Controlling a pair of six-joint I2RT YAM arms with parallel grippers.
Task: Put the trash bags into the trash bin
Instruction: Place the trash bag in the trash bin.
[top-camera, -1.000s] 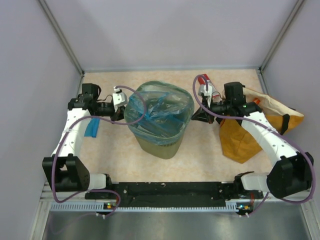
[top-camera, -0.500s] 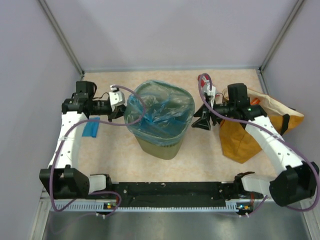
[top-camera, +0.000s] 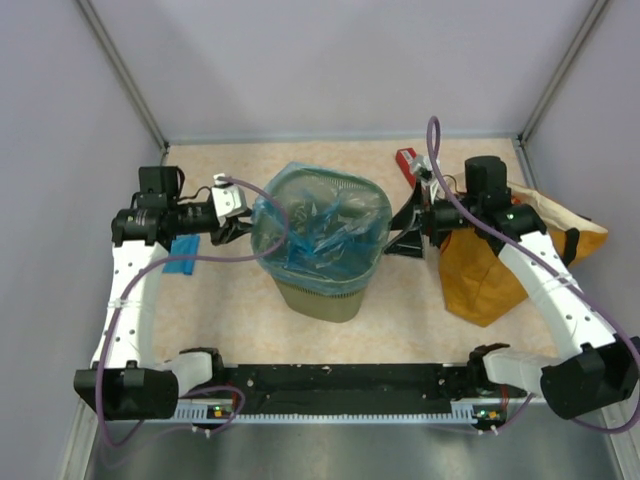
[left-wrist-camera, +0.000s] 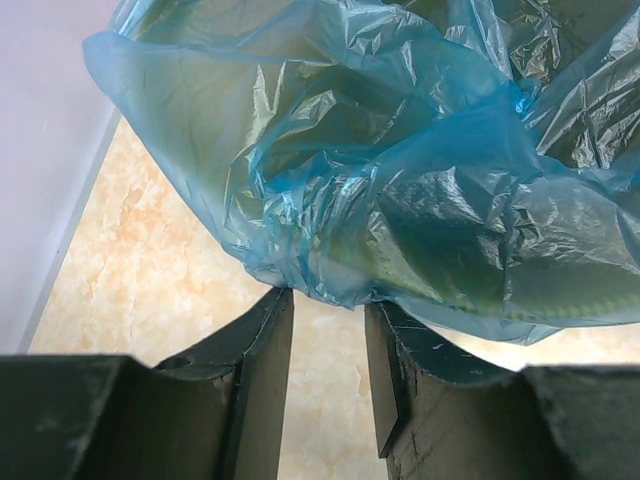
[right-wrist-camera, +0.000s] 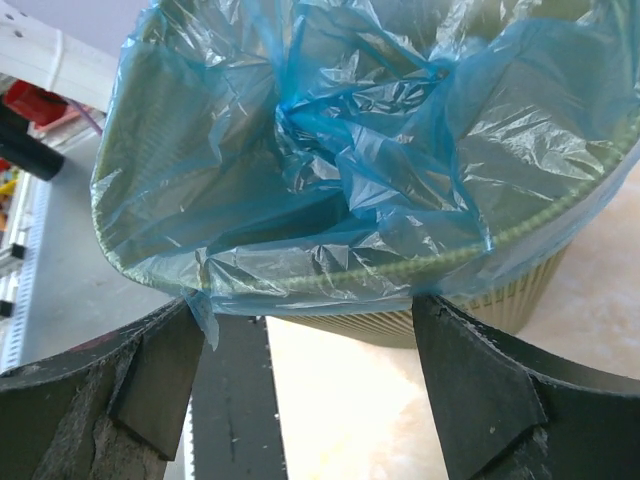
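At the far left, a small folded bag (top-camera: 183, 256) of blue film lies flat on the table (top-camera: 400, 310) beside the left arm, outside the bin and evidently waiting its turn. Just beside it, the left gripper (top-camera: 237, 226) is level with the left rim of the trash bin (top-camera: 318, 298). Its fingers (left-wrist-camera: 262, 370) stand partly apart with bare tabletop showing in the gap. A bunched fold of film hangs just past the tips, but nothing is pinched between them.

At centre, the olive mesh bin stands upright with the big blue bag (top-camera: 320, 225) inside it. The bag's mouth is spread and draped over the rim like a liner, while the rest sags in crumpled folds into the well. That lap over the wire is likely what keeps the sack from slipping down.

To the right, the right gripper (top-camera: 400, 228) faces the opposite rim with its jaws spread wide and empty. In the wrist view a loose tag of film dangles near one finger without being gripped. The two arms flank the bin, a stance suited to working the film from both sides at once.

Behind the right gripper lies a red box (top-camera: 407, 160). Under the right arm slumps a mustard sack (top-camera: 480, 280), well apart from the bin and no part of the job.
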